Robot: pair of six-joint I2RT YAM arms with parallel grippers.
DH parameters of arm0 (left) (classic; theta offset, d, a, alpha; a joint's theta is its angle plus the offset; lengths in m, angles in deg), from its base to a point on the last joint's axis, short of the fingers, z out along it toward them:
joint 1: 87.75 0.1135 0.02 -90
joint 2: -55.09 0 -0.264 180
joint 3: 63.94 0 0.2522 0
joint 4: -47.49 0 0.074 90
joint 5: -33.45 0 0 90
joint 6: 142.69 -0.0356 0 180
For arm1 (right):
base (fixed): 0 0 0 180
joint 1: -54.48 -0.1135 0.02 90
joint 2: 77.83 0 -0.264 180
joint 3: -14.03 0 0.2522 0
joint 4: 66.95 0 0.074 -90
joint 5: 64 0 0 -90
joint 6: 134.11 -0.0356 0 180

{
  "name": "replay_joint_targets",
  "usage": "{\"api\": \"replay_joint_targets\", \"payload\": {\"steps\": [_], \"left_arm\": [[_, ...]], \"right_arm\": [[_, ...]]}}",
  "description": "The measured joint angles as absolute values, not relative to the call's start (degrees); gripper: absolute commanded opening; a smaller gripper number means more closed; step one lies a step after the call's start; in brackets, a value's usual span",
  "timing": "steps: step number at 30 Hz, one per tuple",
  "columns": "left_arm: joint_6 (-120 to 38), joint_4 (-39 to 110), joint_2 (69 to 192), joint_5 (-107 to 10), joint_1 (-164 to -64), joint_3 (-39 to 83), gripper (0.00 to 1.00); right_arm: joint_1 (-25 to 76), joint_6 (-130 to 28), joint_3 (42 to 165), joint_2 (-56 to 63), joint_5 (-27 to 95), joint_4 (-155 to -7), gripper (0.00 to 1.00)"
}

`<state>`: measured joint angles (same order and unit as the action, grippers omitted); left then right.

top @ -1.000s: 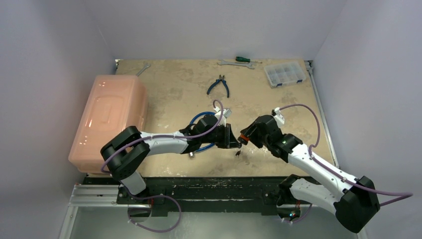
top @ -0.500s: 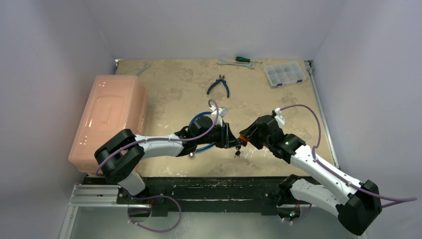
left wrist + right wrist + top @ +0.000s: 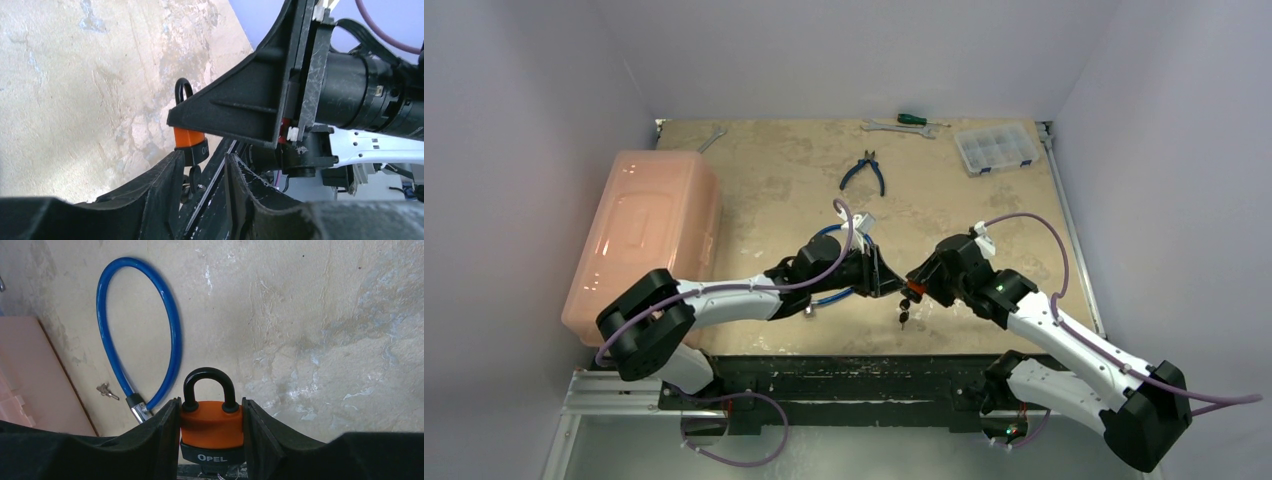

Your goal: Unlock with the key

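Pinching the orange padlock (image 3: 212,426) on both sides of its body, my right claw (image 3: 210,407) holds it with the black shackle pointing away from my wrist (the word OPEL stands on the black lower band). Under the padlock hangs a small bunch of keys (image 3: 903,316). My left claw (image 3: 204,157) comes from the opposite side and meets the right one close to the near edge of the table (image 3: 774,190). Its fingers (image 3: 165,182) are spread, with a gap between them, and their tips are just below the padlock. The key ring sits close to one finger, but I cannot tell if it touches.

Behind the padlock a blue cable lock (image 3: 171,335) lies in a loop on the table, with another small key (image 3: 106,389) beside its metal end. Farther out lie blue-handled pliers (image 3: 864,170). A pink plastic box (image 3: 649,225) fills the left side. At the far edge are a wrench (image 3: 886,126), a green screwdriver (image 3: 911,118) and a clear compartment case (image 3: 995,148).
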<state>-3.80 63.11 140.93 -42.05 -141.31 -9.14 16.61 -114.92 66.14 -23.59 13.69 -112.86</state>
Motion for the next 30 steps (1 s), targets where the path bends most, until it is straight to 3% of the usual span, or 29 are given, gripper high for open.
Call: {"api": "replay_joint_targets", "payload": {"steps": [5,12,18,30], "left_arm": [[-4.00,63.42,140.82,-42.00,-141.55,-11.64,0.51],[-3.87,64.84,140.82,-41.74,-141.97,-13.45,0.55],[-3.83,67.07,141.13,-41.39,-142.60,-13.45,0.43],[-3.72,68.47,143.25,-40.21,-143.19,-13.45,0.31]], "right_arm": [[16.61,-115.09,66.16,-23.72,13.67,-113.38,0.00],[16.61,-115.38,66.58,-24.73,13.58,-113.69,0.00],[16.61,-115.75,66.91,-24.71,13.54,-113.69,0.00],[16.61,-116.19,67.10,-24.71,13.51,-113.71,0.00]]}}
